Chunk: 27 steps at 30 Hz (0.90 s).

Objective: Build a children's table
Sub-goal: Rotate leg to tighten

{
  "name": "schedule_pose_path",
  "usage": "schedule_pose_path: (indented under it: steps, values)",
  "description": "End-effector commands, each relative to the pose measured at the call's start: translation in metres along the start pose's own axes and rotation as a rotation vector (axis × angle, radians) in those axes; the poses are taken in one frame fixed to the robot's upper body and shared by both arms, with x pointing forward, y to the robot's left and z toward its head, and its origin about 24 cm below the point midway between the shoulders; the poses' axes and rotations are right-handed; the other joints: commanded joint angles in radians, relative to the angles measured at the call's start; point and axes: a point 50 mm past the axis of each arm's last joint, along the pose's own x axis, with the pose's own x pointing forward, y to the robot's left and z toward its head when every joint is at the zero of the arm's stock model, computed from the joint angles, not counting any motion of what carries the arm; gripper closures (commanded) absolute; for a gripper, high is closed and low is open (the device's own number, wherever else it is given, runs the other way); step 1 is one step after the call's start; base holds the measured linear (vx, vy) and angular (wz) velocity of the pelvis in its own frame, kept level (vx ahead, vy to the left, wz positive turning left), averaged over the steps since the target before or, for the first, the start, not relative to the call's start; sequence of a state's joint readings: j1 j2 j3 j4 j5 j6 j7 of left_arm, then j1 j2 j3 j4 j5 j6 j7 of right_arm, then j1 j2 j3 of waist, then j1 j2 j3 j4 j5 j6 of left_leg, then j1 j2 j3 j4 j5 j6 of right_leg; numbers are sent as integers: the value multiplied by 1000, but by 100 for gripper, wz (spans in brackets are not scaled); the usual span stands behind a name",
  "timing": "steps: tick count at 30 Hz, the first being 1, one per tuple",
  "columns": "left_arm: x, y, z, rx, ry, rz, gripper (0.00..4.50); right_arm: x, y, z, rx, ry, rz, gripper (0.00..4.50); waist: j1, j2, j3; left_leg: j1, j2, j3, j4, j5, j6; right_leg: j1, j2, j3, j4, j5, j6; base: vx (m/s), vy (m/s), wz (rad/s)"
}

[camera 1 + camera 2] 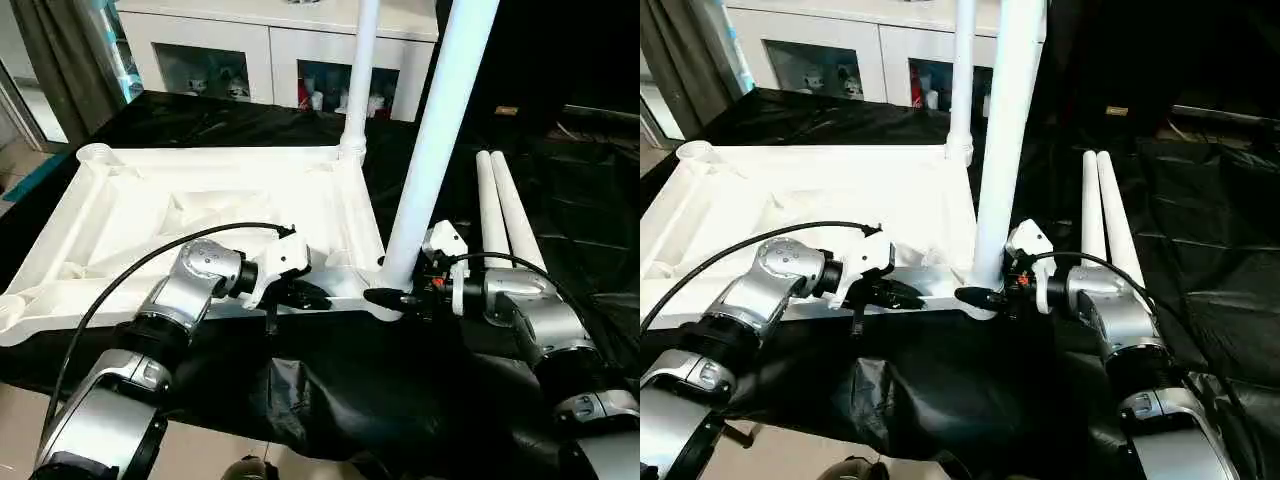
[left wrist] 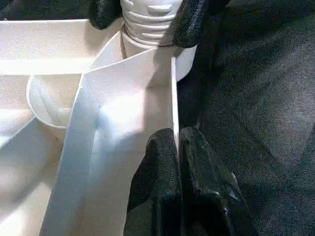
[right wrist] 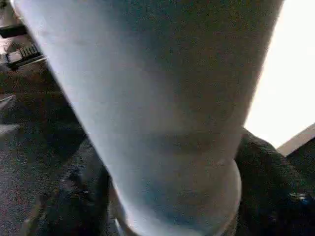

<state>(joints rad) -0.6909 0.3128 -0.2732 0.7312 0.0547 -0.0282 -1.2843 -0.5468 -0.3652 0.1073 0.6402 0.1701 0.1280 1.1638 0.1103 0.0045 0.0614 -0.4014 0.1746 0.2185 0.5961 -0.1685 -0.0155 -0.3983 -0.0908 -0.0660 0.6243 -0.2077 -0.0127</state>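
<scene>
Your left pincer (image 1: 305,292) clamps the rim of the upturned tabletop (image 1: 200,210) on the bench (image 1: 340,400): stiff, light plastic. Your right pincer (image 1: 400,297) straddles the near leg (image 1: 435,140) at its socket; grip low, the tube looks slippery.

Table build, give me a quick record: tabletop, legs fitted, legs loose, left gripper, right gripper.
tabletop: tabletop lies underside up on the black sheet
legs fitted: far leg and near leg, each upright in a right-side corner socket
legs loose: two spare legs lie side by side on the sheet, right of the tabletop
left gripper: left gripper shut on the near rim, beside the near leg's socket
right gripper: right gripper around the base of the near leg, a finger on each side
</scene>
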Motion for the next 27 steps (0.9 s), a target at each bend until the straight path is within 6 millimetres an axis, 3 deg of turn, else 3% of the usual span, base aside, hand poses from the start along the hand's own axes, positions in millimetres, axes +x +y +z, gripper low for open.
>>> schedule_pose_path:
  steps: [1, 4, 5, 8, 10, 11, 12, 13, 15, 16, 17, 20, 21, 27]
  values:
    - [6, -3, 10, 22, -73, -32, 450, 3, 2, 2, 12, -22, -1, 143, -2, -8, -77, 33, 71, -35, -63, -158, 62, 43, -76, 47, -67, -65, -265, 0, 0, 0]
    - [8, 1, 12, 3, -74, 14, 450, 6, 0, -2, 42, -30, -65, 166, -2, -7, -76, 33, 70, -35, -64, -162, 62, 42, -76, 47, -69, -82, -263, 0, 0, 0]
    - [12, 10, 14, -30, -66, 111, 450, 13, -5, -10, 91, -32, -202, 168, -8, -6, -74, 37, 72, -36, -67, -176, 43, 34, -75, 49, -71, -109, -259, 0, 0, 0]
    - [17, 19, 18, -64, -62, 213, 450, 20, -10, -17, 149, -36, -339, 171, -16, -7, -72, 39, 68, -38, -69, -218, 8, 35, -80, 49, -80, -176, -247, 0, 0, 0]
    - [25, 30, 24, -104, -46, 337, 450, 29, -16, -23, 215, -31, -546, 171, -21, -7, -70, 41, 66, -38, -70, -232, 0, 31, -79, 52, -83, -197, -241, 0, 0, 0]
    - [27, 33, 26, -119, -41, 379, 450, 32, -18, -26, 237, -25, -619, 171, -28, -9, -71, 41, 64, -42, -73, -250, -23, 34, -80, 50, -87, -236, -231, 0, 0, 0]
    - [31, 36, 29, -139, -43, 415, 450, 37, -19, -26, 258, -21, -677, 171, -28, -2, -72, 42, 66, -42, -73, -246, -28, 33, -82, 51, -85, -232, -229, 0, 0, 0]
    - [34, 37, 31, -151, -45, 433, 450, 39, -19, -27, 268, -19, -704, 172, -32, -3, -70, 42, 65, -42, -75, -245, -31, 31, -78, 51, -87, -228, -226, 0, 0, 0]
    - [40, 38, 35, -160, -46, 458, 450, 48, -19, -25, 287, -15, -754, 172, -29, -5, -71, 43, 62, -38, -71, -249, -12, 31, -79, 52, -90, -197, -225, 0, 0, 0]
    - [43, 38, 37, -162, -46, 465, 450, 53, -18, -23, 293, -14, -769, 172, -28, 2, -72, 42, 64, -40, -72, -246, -10, 32, -80, 52, -89, -192, -224, 0, 0, 0]
    - [50, 36, 41, -158, -56, 459, 450, 66, -14, -17, 290, -23, -766, 172, -32, -4, -73, 36, 61, -39, -72, -236, -6, 36, -78, 51, -88, -185, -222, 0, 0, 0]
    - [53, 34, 43, -150, -71, 433, 450, 74, -11, -7, 269, -69, -719, 172, -28, -5, -74, 36, 61, -39, -69, -219, 12, 39, -80, 50, -87, -159, -221, 0, 0, 0]
    - [53, 34, 42, -146, -73, 428, 450, 75, -10, -5, 263, -80, -707, 117, -28, -5, -74, 35, 62, -39, -70, -216, 20, 40, -80, 49, -86, -153, -221, 0, 0, 0]
    - [46, 29, 36, -101, -91, 350, 450, 71, -11, 5, 175, -122, -585, 59, -32, -12, -74, 32, 62, -38, -69, -208, 42, 42, -79, 49, -85, -149, -225, 0, 0, 0]
